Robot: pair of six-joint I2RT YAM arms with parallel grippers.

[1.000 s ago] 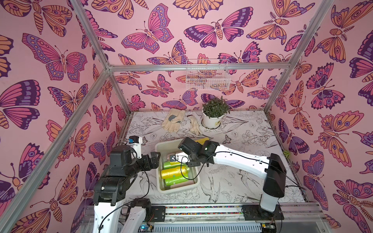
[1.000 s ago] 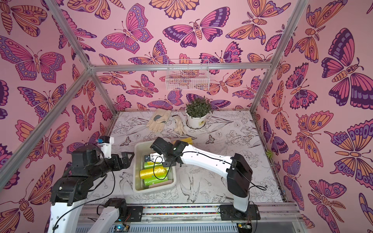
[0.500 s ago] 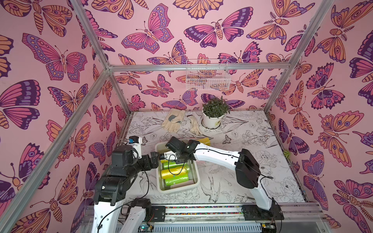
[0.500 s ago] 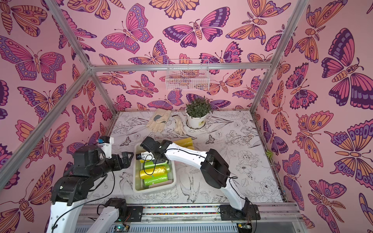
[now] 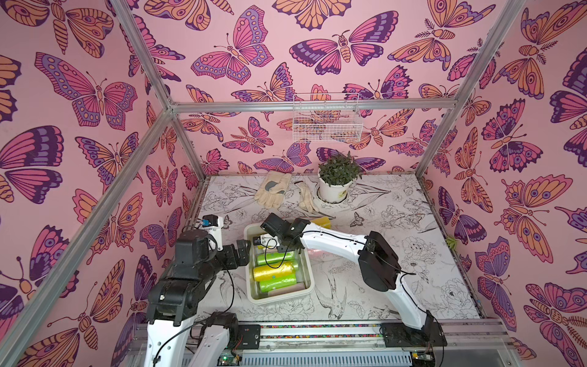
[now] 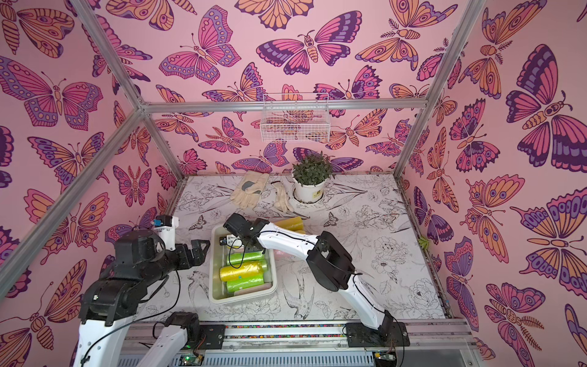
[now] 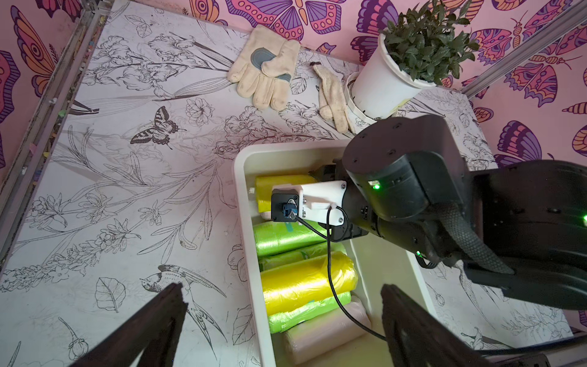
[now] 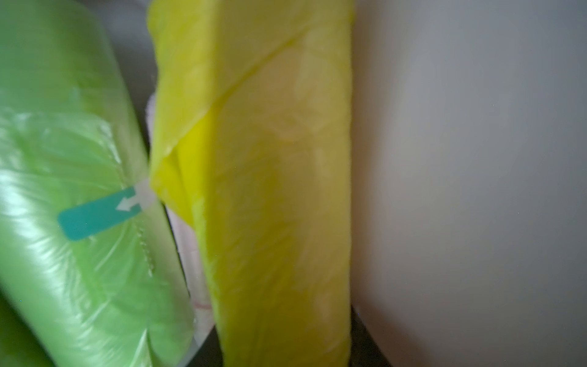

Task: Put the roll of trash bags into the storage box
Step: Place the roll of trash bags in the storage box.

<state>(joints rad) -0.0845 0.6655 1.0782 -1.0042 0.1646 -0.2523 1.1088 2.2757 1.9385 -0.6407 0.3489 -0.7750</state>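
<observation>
Rolls, counted:
- 2 yellow inside the storage box (image 5: 279, 298).
- 3 green rolls (image 7: 286, 235), as far as the stack lets me count.
- 1 pale pink roll (image 7: 324, 333) at the near end of the box.
- 1 loose yellow roll (image 5: 321, 221) on the table outside the box, just right of its far right corner and behind the right arm.

The yellow roll of trash bags (image 7: 265, 190) is inside the box at its far end, lying crosswise beside the end wall. The right gripper (image 8: 286, 344) reaches down into the box there. The wrist view is blurred, but the dark fingers seem clenched on that roll from both sides. The second yellow roll (image 7: 308, 279) lies on top of the green ones, mid-box.

The left gripper (image 5: 243, 253) has its jaws spread wide and holds nothing. It hovers just beside the box's left wall.

Other items:
- 2 work gloves (image 5: 273, 190).
- 1 potted plant (image 5: 333, 190).
- 1 wire basket (image 5: 327, 117) on the back wall.

The table (image 5: 381, 222) is white with black line drawings of flowers, birds and butterflies. The walls (image 5: 95, 95) are pink butterfly print, with an aluminium frame (image 5: 222, 107) at the corners.
</observation>
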